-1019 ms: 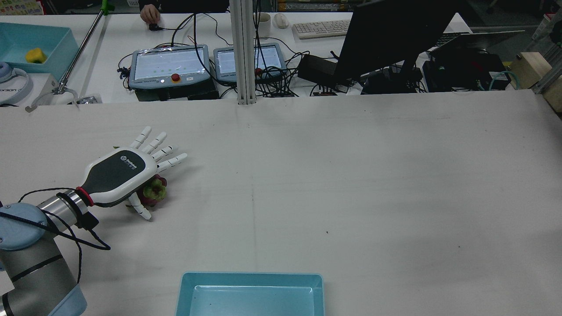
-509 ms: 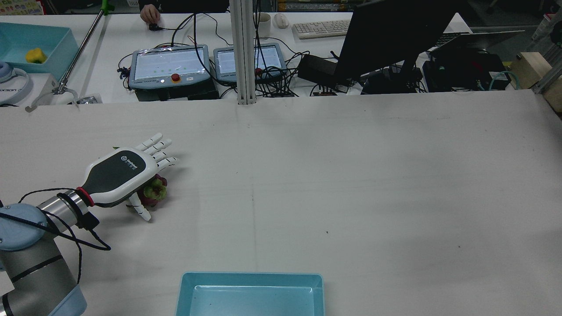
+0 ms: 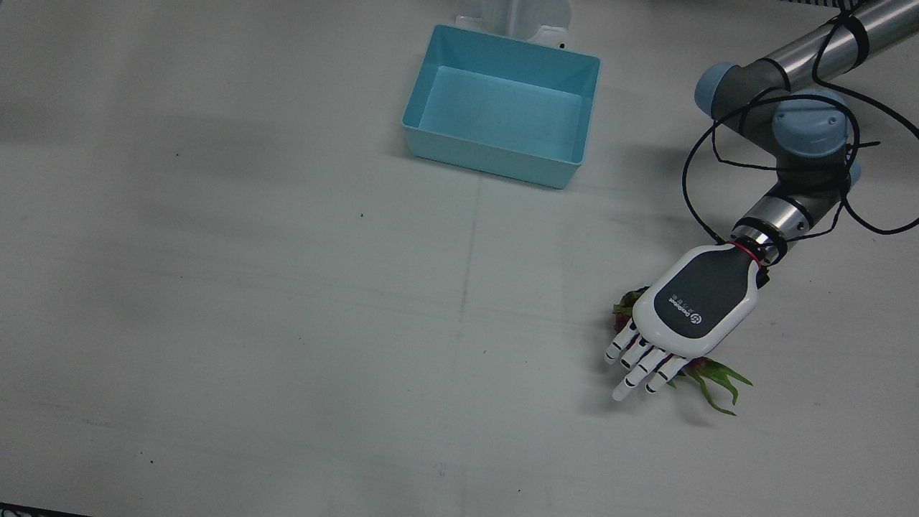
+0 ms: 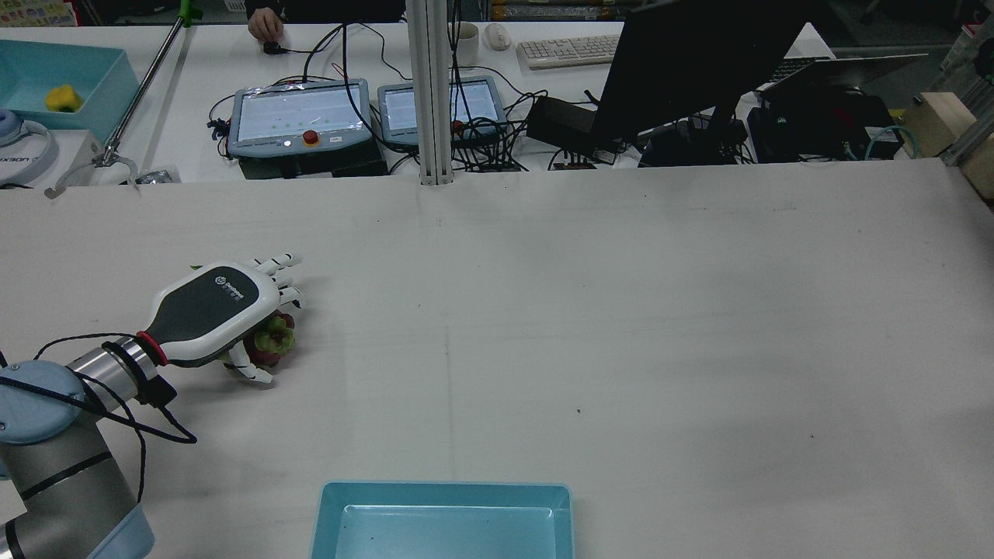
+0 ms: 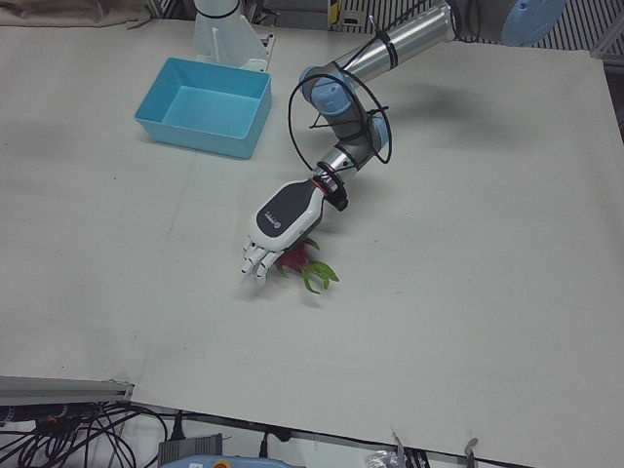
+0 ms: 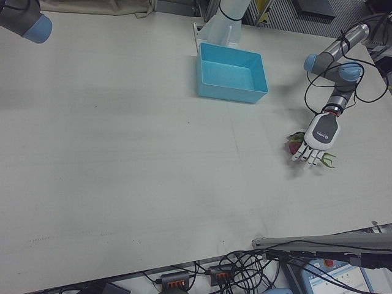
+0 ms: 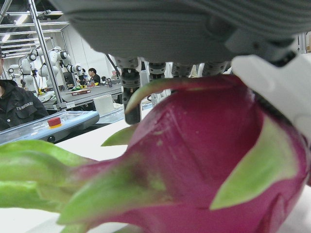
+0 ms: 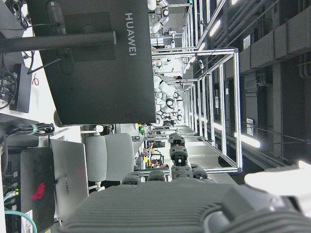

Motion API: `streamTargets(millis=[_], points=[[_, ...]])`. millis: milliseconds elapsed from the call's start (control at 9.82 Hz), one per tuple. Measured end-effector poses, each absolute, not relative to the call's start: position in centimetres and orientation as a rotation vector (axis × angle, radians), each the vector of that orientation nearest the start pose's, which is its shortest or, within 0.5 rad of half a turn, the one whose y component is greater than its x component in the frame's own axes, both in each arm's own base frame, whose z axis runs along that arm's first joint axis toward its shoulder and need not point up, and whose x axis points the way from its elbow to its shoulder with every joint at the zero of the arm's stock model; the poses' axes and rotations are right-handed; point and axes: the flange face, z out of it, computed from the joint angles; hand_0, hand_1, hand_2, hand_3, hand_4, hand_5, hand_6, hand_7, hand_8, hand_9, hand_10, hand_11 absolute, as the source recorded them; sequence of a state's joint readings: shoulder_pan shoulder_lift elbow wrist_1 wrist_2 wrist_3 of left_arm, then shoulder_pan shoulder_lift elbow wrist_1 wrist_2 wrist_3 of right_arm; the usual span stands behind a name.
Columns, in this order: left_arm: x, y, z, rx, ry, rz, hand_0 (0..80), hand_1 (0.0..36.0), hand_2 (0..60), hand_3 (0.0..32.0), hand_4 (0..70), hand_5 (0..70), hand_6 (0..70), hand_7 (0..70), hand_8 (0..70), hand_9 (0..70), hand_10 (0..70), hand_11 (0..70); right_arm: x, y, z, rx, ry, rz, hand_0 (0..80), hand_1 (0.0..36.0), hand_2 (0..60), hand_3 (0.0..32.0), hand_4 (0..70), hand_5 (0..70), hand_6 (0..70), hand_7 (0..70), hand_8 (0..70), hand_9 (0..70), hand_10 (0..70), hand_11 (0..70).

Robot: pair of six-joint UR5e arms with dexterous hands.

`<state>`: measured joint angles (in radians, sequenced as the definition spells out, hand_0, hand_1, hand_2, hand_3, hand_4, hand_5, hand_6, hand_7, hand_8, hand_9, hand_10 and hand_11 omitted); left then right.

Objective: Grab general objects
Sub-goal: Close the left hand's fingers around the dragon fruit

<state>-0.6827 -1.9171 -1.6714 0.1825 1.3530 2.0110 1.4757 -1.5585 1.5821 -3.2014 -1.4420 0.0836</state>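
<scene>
The left hand [image 3: 693, 310] is lying palm-down over the dragon fruit [image 3: 707, 375] on the white table [image 3: 287, 287], toward the table's edge on the robot's left side. Its fingers [image 3: 641, 368] are curling down around the fruit; in the left hand view the palm is sitting just above the magenta skin and the fingertips are hanging beside it. Whether the grip is bearing on the fruit cannot be told from these views. Green scales are protruding from under the fingers in the front view, and the fruit's other end is showing beside the thumb in the rear view. A small logo is printed on the dark back of the hand, but its lettering is too small to read.

The blue bin [image 3: 502, 104] is sitting well apart from the hand, near the pedestal-side edge of the table, midway along it.

The right hand [image 8: 194, 204] is appearing only in its own view, as a grey palm and knuckles; it is open. It is facing a black monitor [image 8: 92, 58] whose back is reading "HUAWEI".
</scene>
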Motion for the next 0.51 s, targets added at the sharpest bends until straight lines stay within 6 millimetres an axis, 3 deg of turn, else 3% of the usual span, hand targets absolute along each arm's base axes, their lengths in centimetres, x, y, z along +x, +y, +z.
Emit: streamTargets(millis=[306,407,509], points=[[38.17,-51.01,46.34,1.109,1.474,-0.370,51.5,18.2,25.3,0.0,31.6,35.8,37.1,70.0,15.6,28.6,31.3,46.0,9.87,-50.40,68.14,0.048,2.126,-2.201,0.0,0.0,0.0,0.0,0.0,0.0,0.0,0.0,0.0,0.0,0.0,0.0],[38.17,-51.01,46.33,1.109,1.475,-0.370,48.1,11.5,17.9,0.0,31.7,36.8,37.6,70.0,22.8,27.4,34.1,48.8,9.87,-50.41,68.14,0.048,2.126,-2.201,0.0,0.0,0.0,0.0,0.0,0.0,0.0,0.0,0.0,0.0,0.0,0.0],[38.17,-51.00,46.31,1.109,1.475,-0.370,46.3,6.7,13.6,0.0,30.1,38.5,37.6,70.0,27.5,26.3,40.2,56.4,9.87,-50.41,68.14,0.049,2.126,-2.201,0.0,0.0,0.0,0.0,0.0,0.0,0.0,0.0,0.0,0.0,0.0,0.0]])
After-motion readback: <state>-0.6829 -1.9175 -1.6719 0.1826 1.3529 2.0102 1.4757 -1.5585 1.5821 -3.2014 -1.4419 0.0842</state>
